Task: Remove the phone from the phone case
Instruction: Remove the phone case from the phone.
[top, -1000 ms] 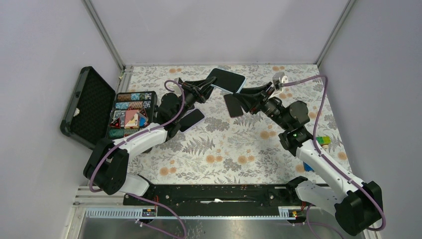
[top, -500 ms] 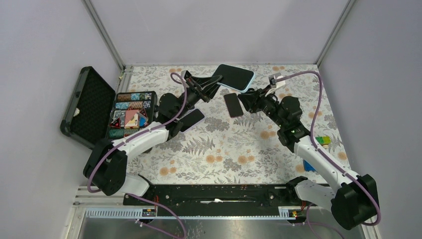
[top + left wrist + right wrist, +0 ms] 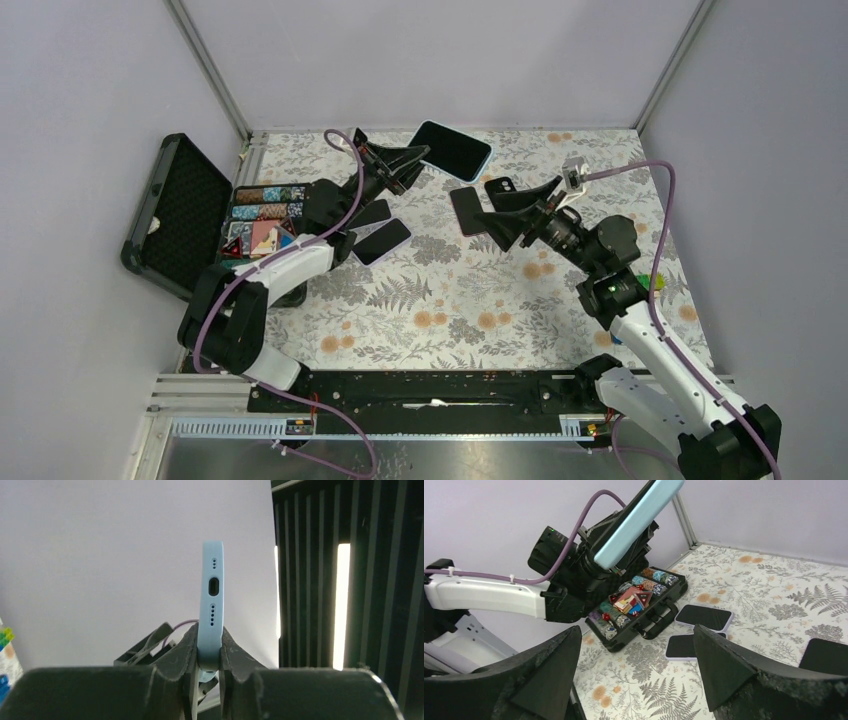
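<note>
Phone case (image 3: 212, 600), light blue, with the dark-screened phone (image 3: 450, 148) seated in it: held in the air above the table's far side, one short end clamped between the left gripper's (image 3: 209, 652) fingers. Right gripper (image 3: 503, 212): jaws wide apart, empty, hovering over a bare black handset (image 3: 466, 211) on the floral table cover (image 3: 450, 290). Two further handsets (image 3: 383, 241) lie just beside an open poker-chip case (image 3: 262, 228), left.

Left arm (image 3: 290, 268) jaws clamped, right arm (image 3: 652, 335) jaws spread wide.
</note>
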Controlling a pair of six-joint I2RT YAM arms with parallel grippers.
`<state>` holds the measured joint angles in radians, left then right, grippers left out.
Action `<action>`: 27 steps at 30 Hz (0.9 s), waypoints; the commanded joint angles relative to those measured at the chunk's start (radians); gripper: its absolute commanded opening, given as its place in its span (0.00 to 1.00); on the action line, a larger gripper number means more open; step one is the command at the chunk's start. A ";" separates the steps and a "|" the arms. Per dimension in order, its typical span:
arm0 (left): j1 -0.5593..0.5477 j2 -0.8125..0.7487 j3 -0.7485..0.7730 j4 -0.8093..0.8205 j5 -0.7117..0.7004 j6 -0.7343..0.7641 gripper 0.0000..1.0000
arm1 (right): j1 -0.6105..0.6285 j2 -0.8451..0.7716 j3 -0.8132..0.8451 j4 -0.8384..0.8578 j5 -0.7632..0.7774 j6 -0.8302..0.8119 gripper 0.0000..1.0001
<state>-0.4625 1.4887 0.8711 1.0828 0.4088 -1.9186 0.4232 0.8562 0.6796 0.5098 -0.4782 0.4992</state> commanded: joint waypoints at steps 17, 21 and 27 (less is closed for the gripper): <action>0.102 -0.029 0.048 0.353 0.316 -0.011 0.00 | -0.073 0.080 0.101 0.324 -0.067 0.364 0.67; 0.102 -0.028 0.051 0.353 0.312 -0.011 0.00 | -0.075 0.100 0.121 0.316 -0.081 0.382 0.72; 0.102 -0.025 0.049 0.352 0.310 -0.008 0.00 | -0.076 0.134 0.133 0.312 -0.104 0.382 0.68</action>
<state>-0.3664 1.4956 0.8711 1.3193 0.7292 -1.9125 0.3523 0.9802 0.7628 0.7692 -0.5442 0.8692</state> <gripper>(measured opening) 0.135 0.692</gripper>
